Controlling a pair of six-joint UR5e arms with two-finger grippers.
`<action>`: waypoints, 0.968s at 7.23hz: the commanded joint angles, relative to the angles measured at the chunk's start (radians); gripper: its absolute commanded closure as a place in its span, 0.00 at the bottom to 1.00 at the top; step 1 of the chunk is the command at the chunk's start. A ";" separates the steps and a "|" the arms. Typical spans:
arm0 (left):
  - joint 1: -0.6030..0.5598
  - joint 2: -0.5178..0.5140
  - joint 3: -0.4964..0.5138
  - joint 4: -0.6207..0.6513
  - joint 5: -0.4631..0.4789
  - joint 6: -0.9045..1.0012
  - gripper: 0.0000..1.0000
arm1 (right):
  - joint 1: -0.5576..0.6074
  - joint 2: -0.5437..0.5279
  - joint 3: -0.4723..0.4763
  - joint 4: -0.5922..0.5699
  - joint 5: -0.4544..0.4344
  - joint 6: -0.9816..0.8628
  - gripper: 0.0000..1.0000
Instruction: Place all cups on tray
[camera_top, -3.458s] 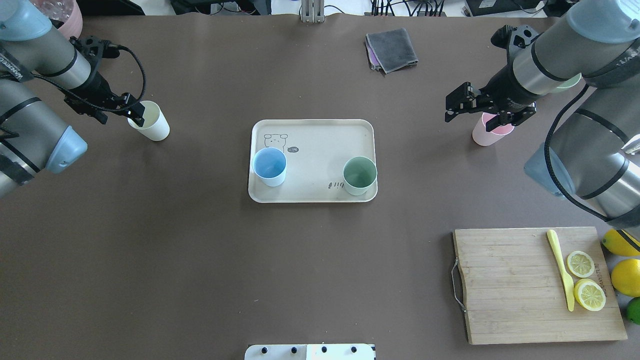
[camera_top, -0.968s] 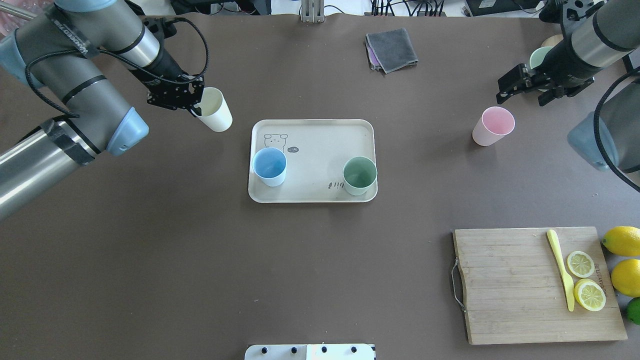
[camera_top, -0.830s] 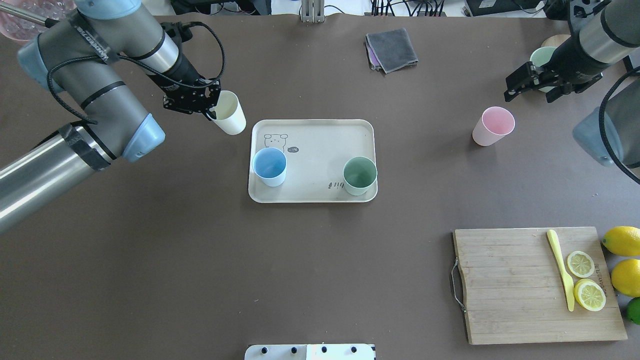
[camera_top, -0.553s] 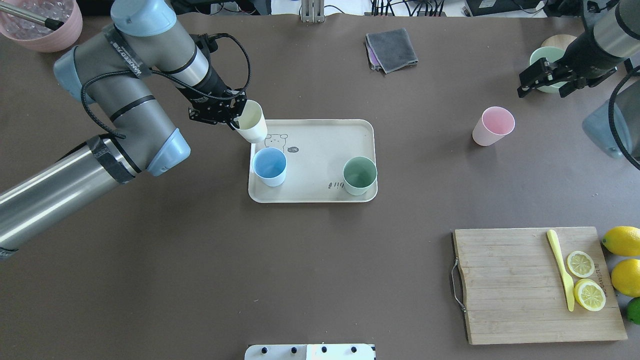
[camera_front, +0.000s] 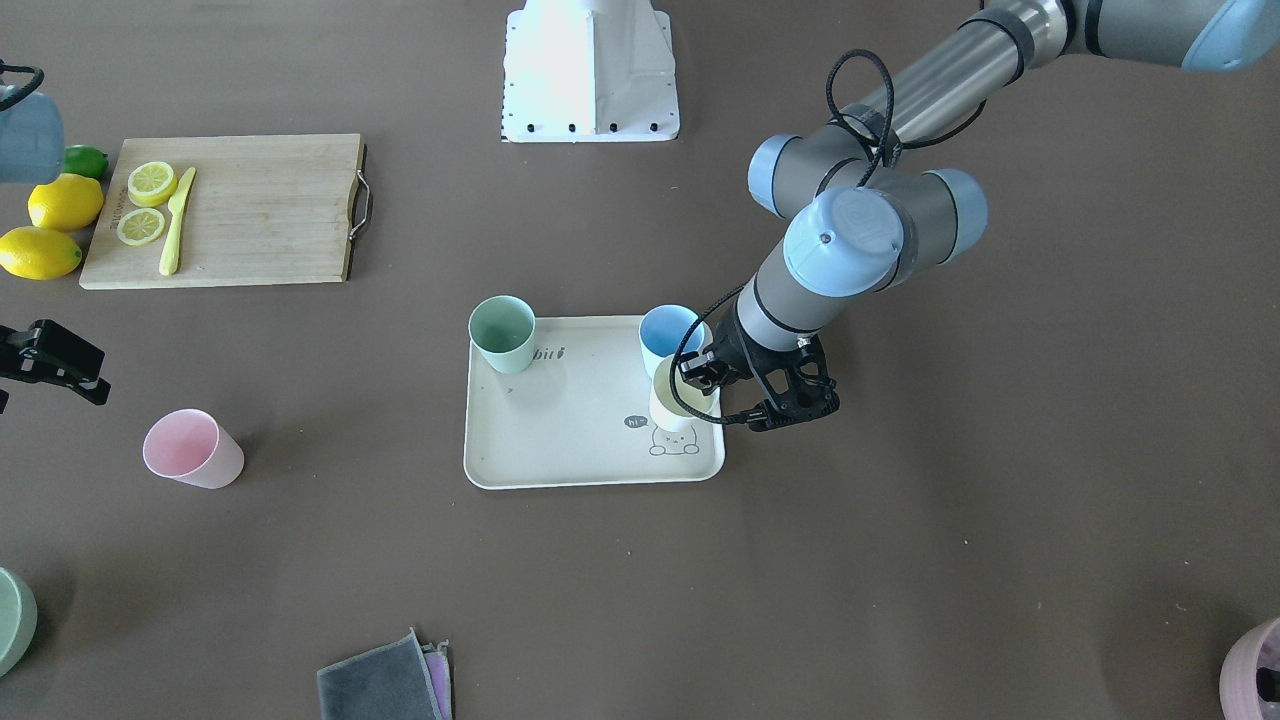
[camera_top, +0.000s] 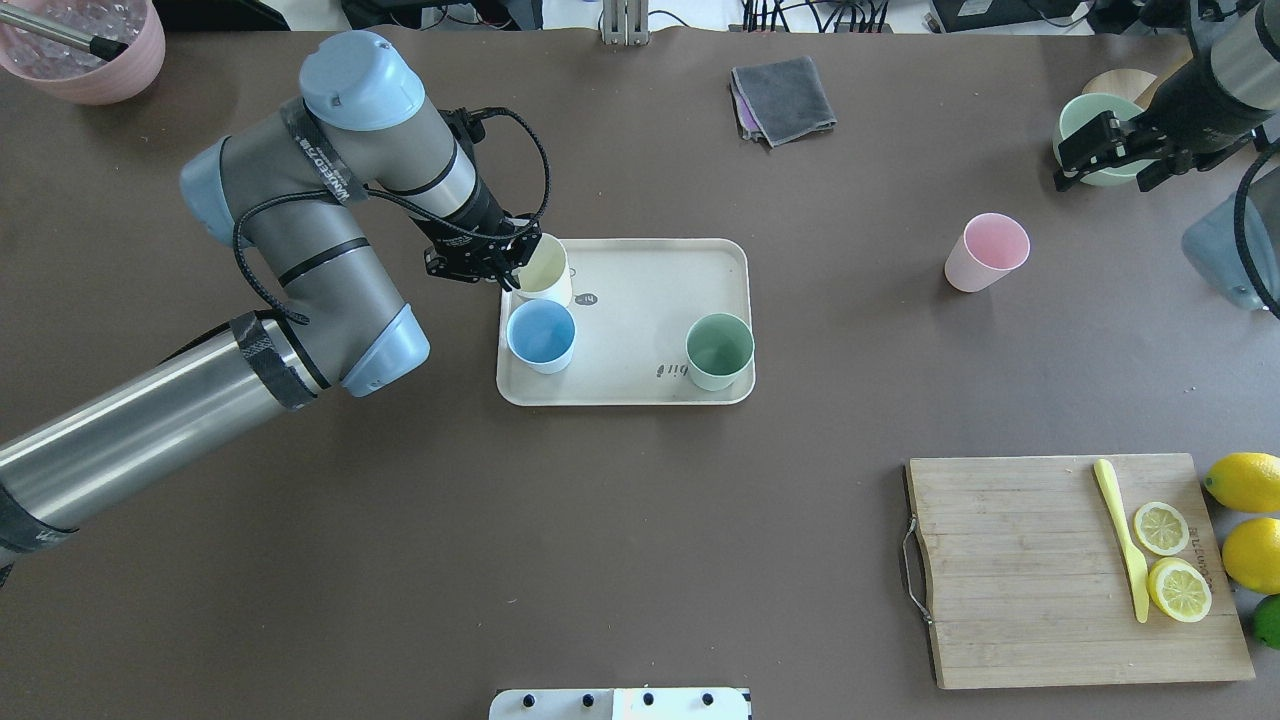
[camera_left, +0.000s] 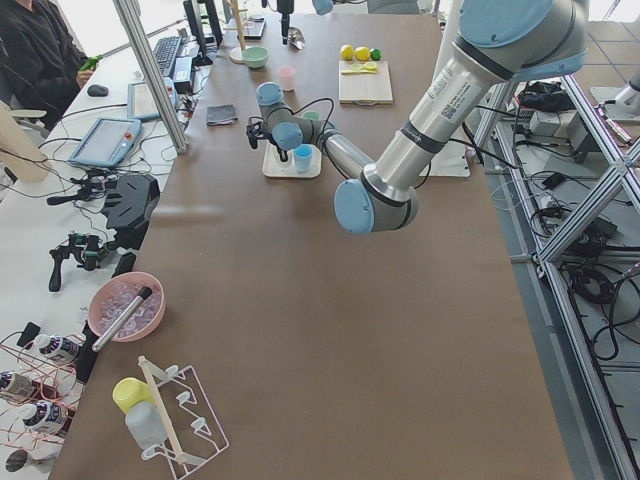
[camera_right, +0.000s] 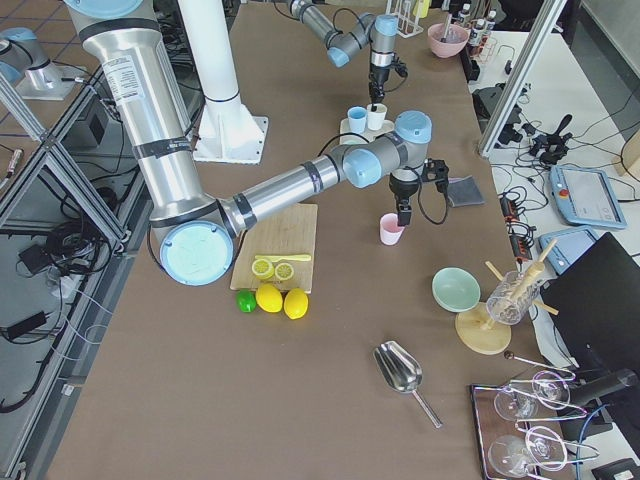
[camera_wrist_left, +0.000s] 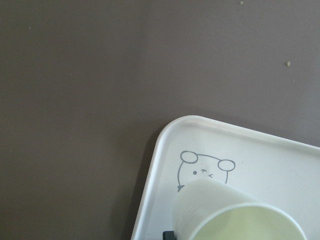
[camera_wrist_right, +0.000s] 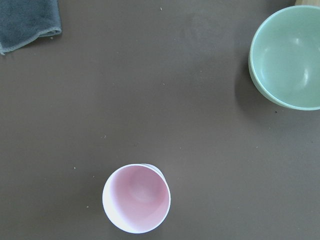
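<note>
My left gripper (camera_top: 518, 272) grips the cream-yellow cup (camera_top: 545, 272), tilted over the tray's (camera_top: 640, 260) bear corner (light blue cup (camera_top: 541, 335) just beside, pale green cup (camera_top: 719, 350) also aboard). The pink cup (camera_top: 985, 252) stands off-tray on the table; my right gripper (camera_top: 1110, 165) hangs spread, empty.

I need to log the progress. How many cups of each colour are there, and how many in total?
pale green cup: 1
light blue cup: 1
cream-yellow cup: 1
pink cup: 1
Total: 4
</note>
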 joint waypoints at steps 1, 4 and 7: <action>0.003 -0.007 0.019 -0.002 0.028 0.001 1.00 | 0.001 -0.002 -0.007 0.002 0.000 0.000 0.00; 0.001 -0.010 0.031 -0.004 0.049 0.006 1.00 | 0.001 -0.002 -0.008 0.002 0.000 0.000 0.00; -0.006 -0.010 0.024 -0.004 0.040 0.008 0.02 | 0.010 0.004 -0.033 0.002 0.000 -0.017 0.00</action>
